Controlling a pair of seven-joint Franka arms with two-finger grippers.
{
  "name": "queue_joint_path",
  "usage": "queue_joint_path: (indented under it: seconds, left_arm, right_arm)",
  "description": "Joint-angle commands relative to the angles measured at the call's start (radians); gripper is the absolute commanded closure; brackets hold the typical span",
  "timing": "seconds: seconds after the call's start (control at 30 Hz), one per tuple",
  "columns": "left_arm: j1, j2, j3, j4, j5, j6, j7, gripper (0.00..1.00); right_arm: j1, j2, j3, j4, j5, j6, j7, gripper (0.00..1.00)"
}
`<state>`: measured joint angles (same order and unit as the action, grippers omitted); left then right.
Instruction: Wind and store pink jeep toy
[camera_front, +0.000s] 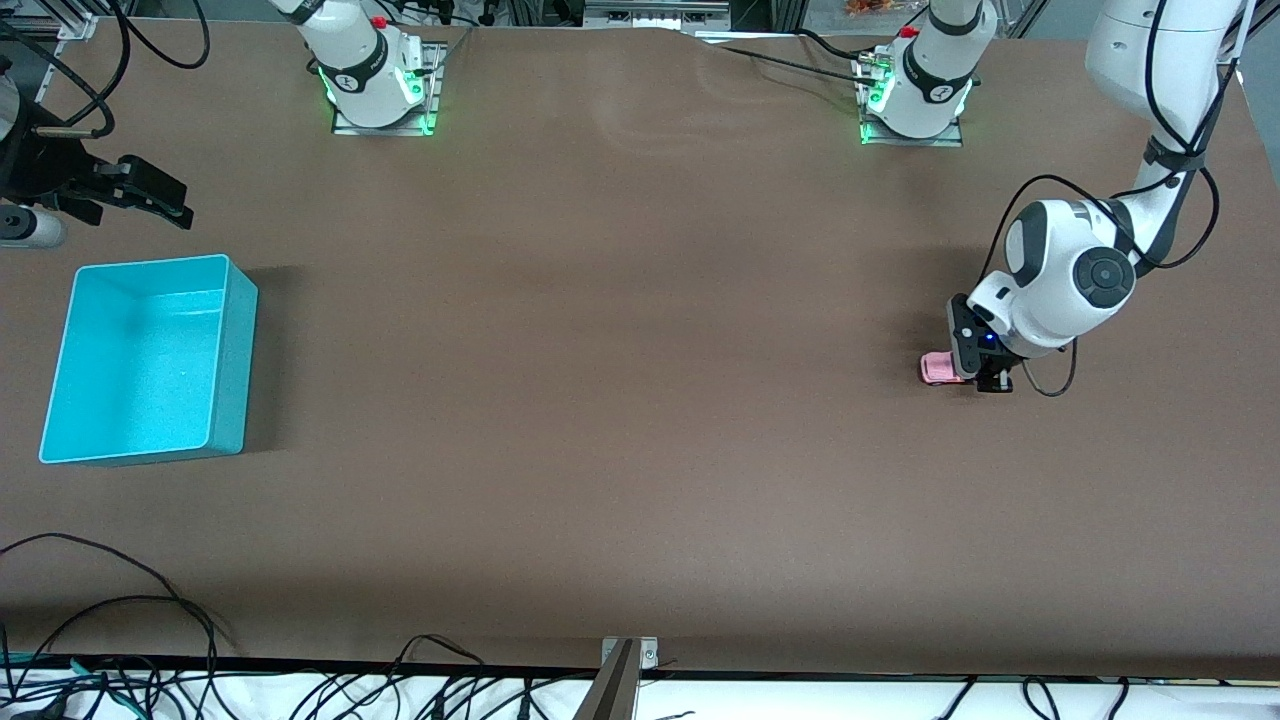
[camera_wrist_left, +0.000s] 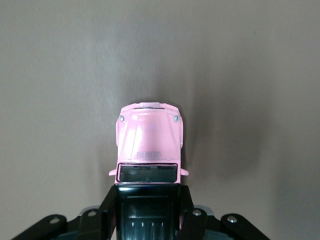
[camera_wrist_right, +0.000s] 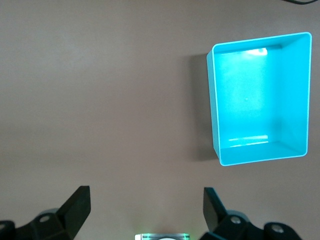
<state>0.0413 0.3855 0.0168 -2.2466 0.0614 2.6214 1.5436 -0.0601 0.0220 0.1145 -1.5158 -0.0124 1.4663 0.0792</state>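
Currently: left gripper (camera_front: 985, 375) clamps the pink jeep toy (camera_wrist_left: 149, 142) on the table (camera_front: 620, 400).
Right gripper (camera_wrist_right: 145, 207) waits, fingers spread, at 11 o'clock of the turquoise bin (camera_front: 150, 360).

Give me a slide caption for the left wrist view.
Left gripper closed on the black roof of the pink jeep toy, which sits on the brown table.
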Motion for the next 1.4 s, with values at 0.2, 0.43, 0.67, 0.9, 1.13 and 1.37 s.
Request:
queue_joint_path:
  seconds: [0.2, 0.43, 0.67, 0.9, 1.13, 1.37]
  left_arm:
    - [0.049, 0.079, 0.061, 0.007, -0.025, 0.003, 0.167, 1.0]
    - [0.103, 0.104, 0.103, 0.021, -0.02, 0.026, 0.248, 1.0]
    - [0.127, 0.125, 0.103, 0.038, -0.031, 0.037, 0.288, 1.0]
    - [0.124, 0.124, 0.101, 0.064, -0.047, 0.037, 0.27, 0.69]
    - [0.117, 0.113, 0.094, 0.134, -0.104, -0.035, 0.268, 0.0]
    - [0.094, 0.049, 0.091, 0.344, -0.092, -0.435, 0.262, 0.0]
  right_arm:
    - [0.0, -0.005, 0.002, -0.003, 0.011, -0.004, 0.002, 0.0]
    - [0.002, -0.005, 0.004, -0.003, 0.011, -0.003, 0.002, 0.0]
    - [0.002, -0.005, 0.002, -0.003, 0.011, -0.003, 0.002, 0.0]
    - [0.002, -0.005, 0.002, -0.003, 0.011, 0.0, 0.002, 0.0]
    - [0.002, -0.005, 0.002, -0.003, 0.011, -0.004, 0.002, 0.0]
    - [0.0, -0.005, 0.002, -0.003, 0.011, -0.006, 0.002, 0.0]
